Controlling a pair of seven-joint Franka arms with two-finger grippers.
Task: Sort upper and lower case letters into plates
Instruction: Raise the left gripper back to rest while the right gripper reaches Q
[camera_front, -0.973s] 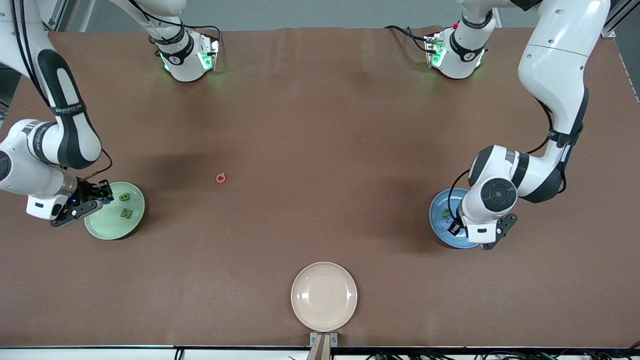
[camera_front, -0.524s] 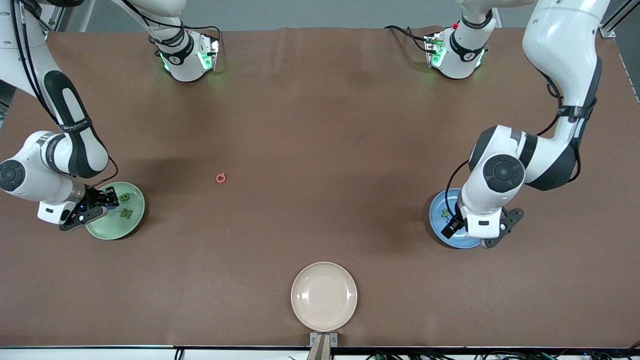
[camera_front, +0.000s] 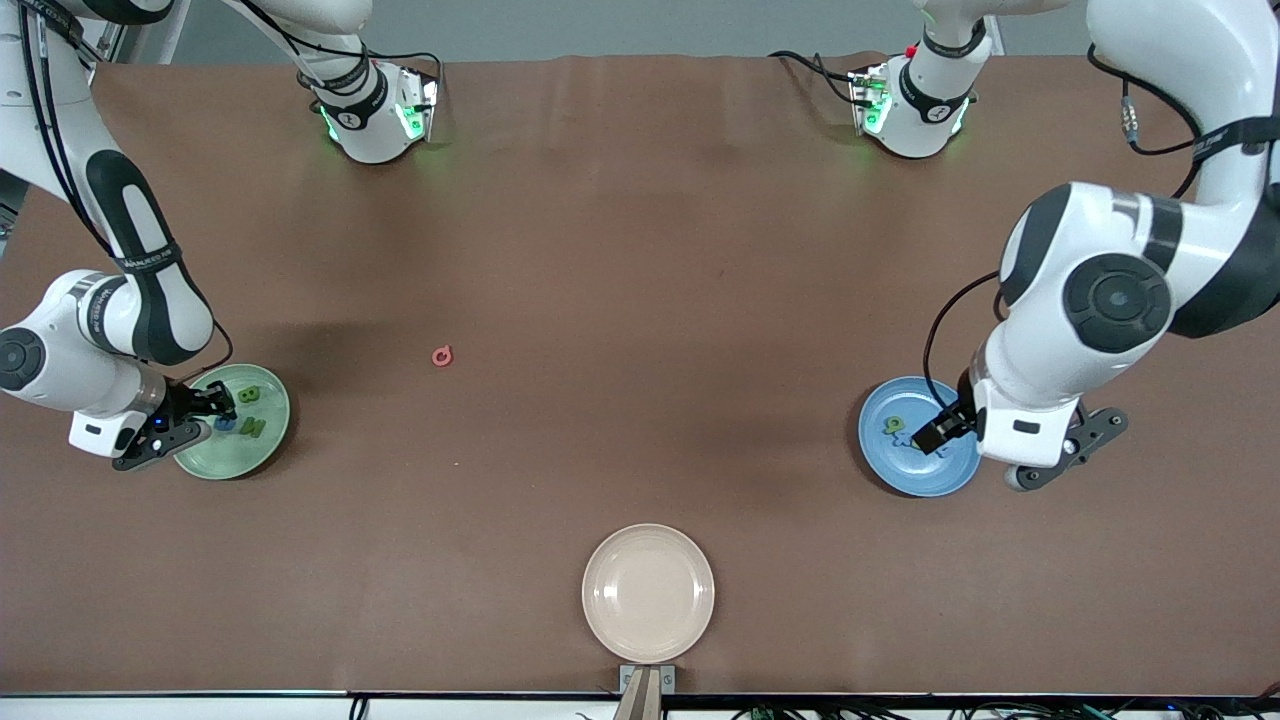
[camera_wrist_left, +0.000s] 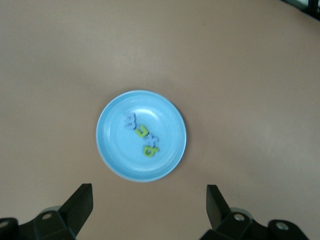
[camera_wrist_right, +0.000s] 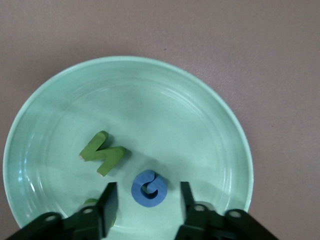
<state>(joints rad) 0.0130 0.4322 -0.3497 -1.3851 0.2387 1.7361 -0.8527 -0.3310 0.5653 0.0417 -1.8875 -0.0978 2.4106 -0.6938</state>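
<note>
Right gripper (camera_wrist_right: 145, 207) low over mint plate (camera_front: 262, 448), jaws spread around just-dropped blue letter (camera_wrist_right: 148, 188). Left gripper (camera_wrist_left: 147, 207) above blue plate (camera_wrist_left: 110, 150), jaws spread, empty. Next, probably: fetch pink letter (camera_front: 442, 355) mid-table.

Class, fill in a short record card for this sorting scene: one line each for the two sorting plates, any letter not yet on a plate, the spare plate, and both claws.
green plate: holds green letters and a blue letter
blue plate: holds four small letters, green and pale blue
loose letter: pink-red letter on the bare table, nearer the right arm's end
cream plate: no letters on it
right claw: open, low over the green plate, straddling the blue letter
left claw: open, raised above the blue plate
</note>
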